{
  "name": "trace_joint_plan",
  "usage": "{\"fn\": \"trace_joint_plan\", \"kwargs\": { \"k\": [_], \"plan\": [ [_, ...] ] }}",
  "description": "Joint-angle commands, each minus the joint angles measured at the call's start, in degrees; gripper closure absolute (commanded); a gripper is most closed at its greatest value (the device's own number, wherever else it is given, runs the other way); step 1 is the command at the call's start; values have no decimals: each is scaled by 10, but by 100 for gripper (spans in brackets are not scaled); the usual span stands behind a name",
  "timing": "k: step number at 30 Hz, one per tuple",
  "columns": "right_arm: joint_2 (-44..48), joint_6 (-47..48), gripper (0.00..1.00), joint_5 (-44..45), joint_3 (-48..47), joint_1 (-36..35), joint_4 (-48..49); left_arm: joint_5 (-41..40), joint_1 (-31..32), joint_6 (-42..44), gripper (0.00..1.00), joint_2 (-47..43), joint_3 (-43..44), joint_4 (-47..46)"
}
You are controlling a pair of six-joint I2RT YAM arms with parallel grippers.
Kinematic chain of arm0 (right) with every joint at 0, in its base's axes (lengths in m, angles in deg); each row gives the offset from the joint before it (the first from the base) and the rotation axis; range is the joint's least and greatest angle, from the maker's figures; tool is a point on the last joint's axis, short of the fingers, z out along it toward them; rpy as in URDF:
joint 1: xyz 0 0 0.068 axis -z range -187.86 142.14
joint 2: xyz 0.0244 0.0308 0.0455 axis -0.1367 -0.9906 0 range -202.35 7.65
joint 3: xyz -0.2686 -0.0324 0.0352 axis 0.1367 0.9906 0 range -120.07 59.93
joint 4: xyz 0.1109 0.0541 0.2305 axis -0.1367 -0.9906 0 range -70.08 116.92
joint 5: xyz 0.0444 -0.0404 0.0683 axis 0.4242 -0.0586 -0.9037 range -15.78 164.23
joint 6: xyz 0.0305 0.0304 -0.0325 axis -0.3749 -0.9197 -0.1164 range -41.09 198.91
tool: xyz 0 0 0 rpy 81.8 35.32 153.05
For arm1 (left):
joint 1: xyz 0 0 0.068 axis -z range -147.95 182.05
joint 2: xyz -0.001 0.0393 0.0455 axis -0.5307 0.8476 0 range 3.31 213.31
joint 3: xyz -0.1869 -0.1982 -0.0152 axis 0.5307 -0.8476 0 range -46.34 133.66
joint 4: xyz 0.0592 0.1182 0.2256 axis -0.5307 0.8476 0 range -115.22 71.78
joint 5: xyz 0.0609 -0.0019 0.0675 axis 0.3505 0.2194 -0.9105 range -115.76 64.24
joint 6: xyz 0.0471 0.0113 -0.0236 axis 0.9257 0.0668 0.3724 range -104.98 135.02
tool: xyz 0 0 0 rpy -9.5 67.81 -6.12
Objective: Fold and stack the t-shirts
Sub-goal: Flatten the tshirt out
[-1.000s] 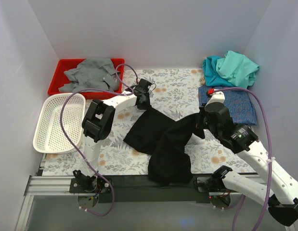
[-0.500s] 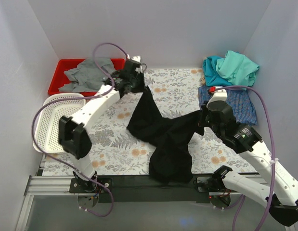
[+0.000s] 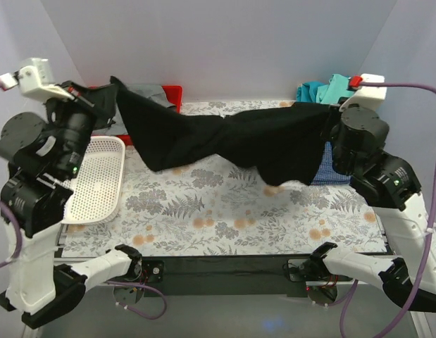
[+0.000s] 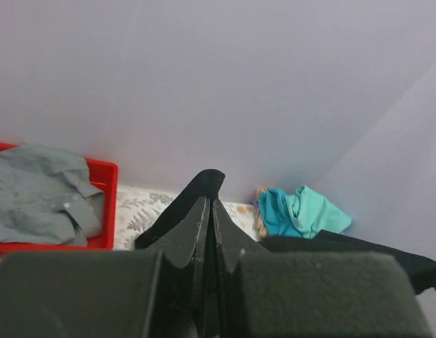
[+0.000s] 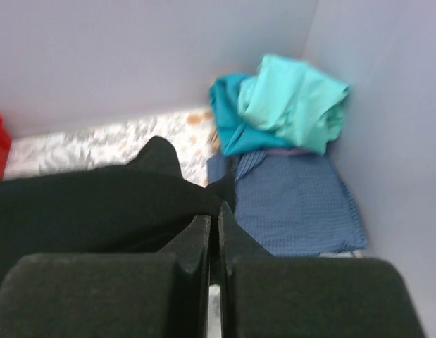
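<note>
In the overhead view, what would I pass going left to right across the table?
Basket → red bin → black shirt → teal shirt → mint shirt

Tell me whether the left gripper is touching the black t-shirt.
Touching. The left wrist view shows the left gripper shut, with the black t-shirt pinched between its fingers and poking out past the tips.
</note>
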Motion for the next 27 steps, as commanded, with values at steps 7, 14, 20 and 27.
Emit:
{"fn": "trace_joint_plan", "kwargs": {
  "k": [7, 14, 20, 27],
  "plan": [
    [61, 93, 99, 51, -33, -1, 89, -56, 0, -6, 100, -26, -37, 93],
    [112, 28, 99, -13, 83, -1, 63, -46, 0, -31, 100, -23, -119, 80],
    [126, 15, 99, -45, 118, -1, 49, -15, 0, -20, 100, -23, -149, 70],
    [140, -17, 99, -34, 174, -1, 41, -30, 0, -24, 100, -18, -227, 29]
  ]
}}
